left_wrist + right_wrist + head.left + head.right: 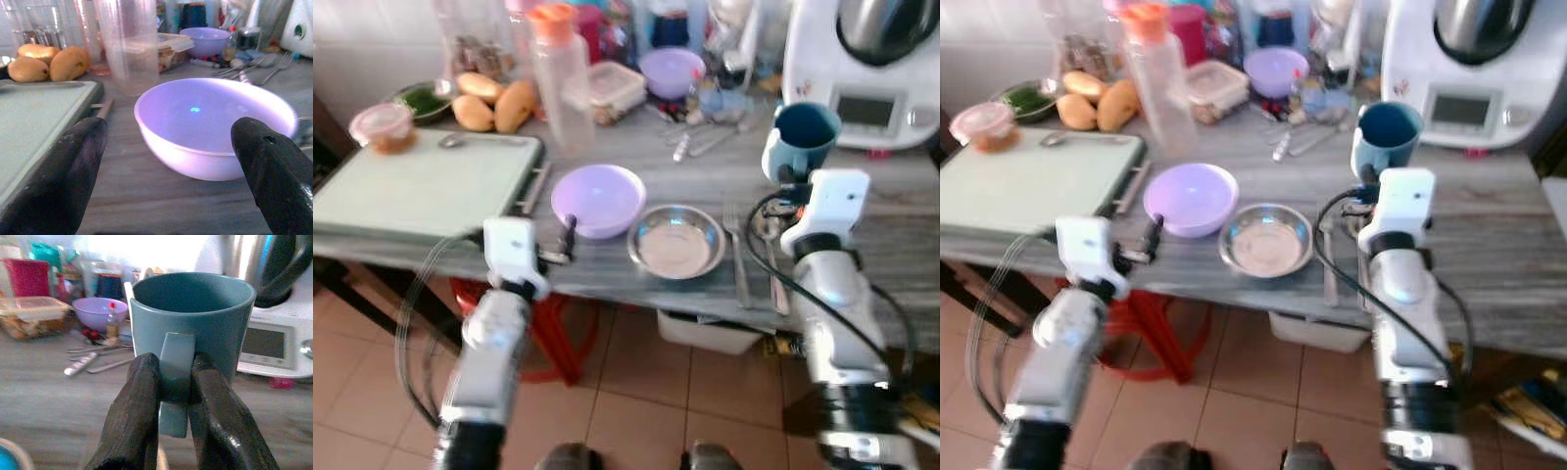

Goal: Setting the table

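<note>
Crowded grey wooden table (901,245) over tan tiled floor (636,411). Right gripper (173,382) clamped on blue mug (195,328) handle, 2 o'clock of steel bowl (675,241). Left gripper (166,161) spread wide before purple bowl (215,127). Background clutter blurred.

Grey table (901,235) bearing purple bowl (598,199), steel bowl (676,241), fork (736,250).

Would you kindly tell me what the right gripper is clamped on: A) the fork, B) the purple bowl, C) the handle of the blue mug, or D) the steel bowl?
C: in the right wrist view the right gripper has both fingers pressed on either side of the handle of the blue mug.
</note>
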Available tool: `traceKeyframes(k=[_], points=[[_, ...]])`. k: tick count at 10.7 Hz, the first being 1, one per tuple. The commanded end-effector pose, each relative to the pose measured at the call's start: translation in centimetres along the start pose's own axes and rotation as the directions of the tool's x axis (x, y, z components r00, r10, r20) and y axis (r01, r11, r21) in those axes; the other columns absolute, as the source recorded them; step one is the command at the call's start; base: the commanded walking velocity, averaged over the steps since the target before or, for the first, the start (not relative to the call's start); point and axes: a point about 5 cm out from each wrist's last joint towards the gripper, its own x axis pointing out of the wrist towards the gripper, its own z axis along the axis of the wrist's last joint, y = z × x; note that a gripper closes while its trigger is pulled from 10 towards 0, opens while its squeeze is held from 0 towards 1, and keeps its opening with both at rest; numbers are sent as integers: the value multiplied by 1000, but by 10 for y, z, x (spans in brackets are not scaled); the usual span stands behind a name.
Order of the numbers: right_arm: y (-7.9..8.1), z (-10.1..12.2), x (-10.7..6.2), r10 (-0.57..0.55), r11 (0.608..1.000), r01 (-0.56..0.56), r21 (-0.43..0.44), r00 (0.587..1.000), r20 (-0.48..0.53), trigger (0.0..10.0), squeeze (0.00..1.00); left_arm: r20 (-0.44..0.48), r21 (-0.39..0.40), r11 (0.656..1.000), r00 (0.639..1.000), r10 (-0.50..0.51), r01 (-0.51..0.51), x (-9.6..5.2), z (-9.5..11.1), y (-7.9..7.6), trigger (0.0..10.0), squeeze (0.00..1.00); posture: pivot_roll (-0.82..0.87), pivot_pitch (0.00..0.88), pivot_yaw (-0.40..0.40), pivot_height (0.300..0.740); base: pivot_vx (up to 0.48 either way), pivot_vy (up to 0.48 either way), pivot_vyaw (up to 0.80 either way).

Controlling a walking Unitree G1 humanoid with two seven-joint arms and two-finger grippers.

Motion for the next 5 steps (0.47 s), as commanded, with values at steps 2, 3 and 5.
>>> traceKeyframes(k=[2, 3, 5], points=[[6, 5, 6, 79, 996, -80, 41, 997, 12, 10000, 0, -1, 55, 995, 997, 79, -79, -14, 3, 21, 10000, 0, -24, 0, 45, 740, 0, 0, 0], [8, 5, 10, 132, 989, -133, 64, 991, 12, 10000, 0, -20, 75, 994, 996, 87, -85, -24, -1, 27, 10000, 0, -10, 0, 45, 740, 0, 0, 0], [20, 3, 18, 283, 954, -284, 94, 959, 19, 10000, 0, -85, 107, 989, 990, 109, -99, -50, -10, 38, 10000, 0, 22, 0, 44, 740, 0, 0, 0]])
